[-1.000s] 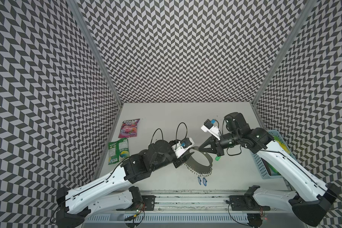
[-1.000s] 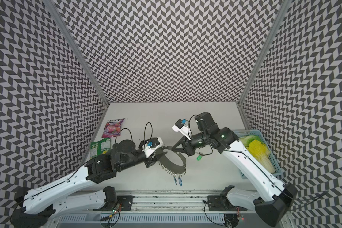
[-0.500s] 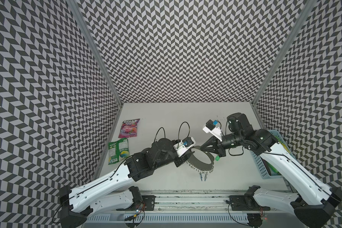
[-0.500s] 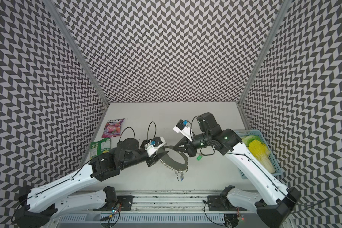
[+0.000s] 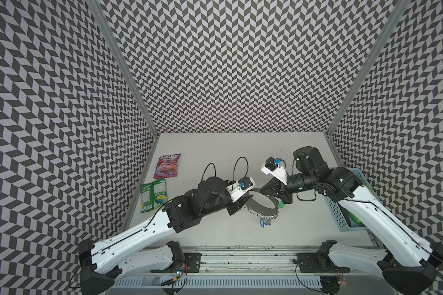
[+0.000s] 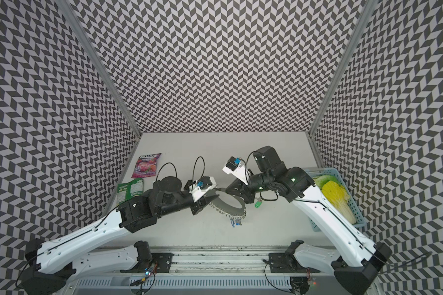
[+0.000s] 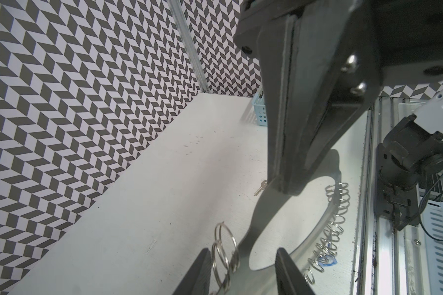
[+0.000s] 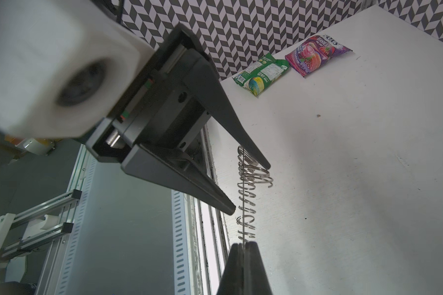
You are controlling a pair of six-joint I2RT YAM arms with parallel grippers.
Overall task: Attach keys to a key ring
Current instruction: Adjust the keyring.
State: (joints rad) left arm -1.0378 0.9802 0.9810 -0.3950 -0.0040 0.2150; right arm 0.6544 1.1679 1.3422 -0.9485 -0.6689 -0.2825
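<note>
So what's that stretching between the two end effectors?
The key ring, a flat gray crescent plate, spans from the left end effector to the right end effector, which is shut on its edge. Both top views show it.

We see a white table (image 5: pixel 228 153). On it lie a purple candy bag (image 5: pixel 167 166) and a green snack bag (image 5: pixel 152 195) near the left wall. A blue basket (image 5: pixel 338 212) stands at the right edge, and the green-tagged keys (image 6: pixel 258 203) lie near the middle.
</note>
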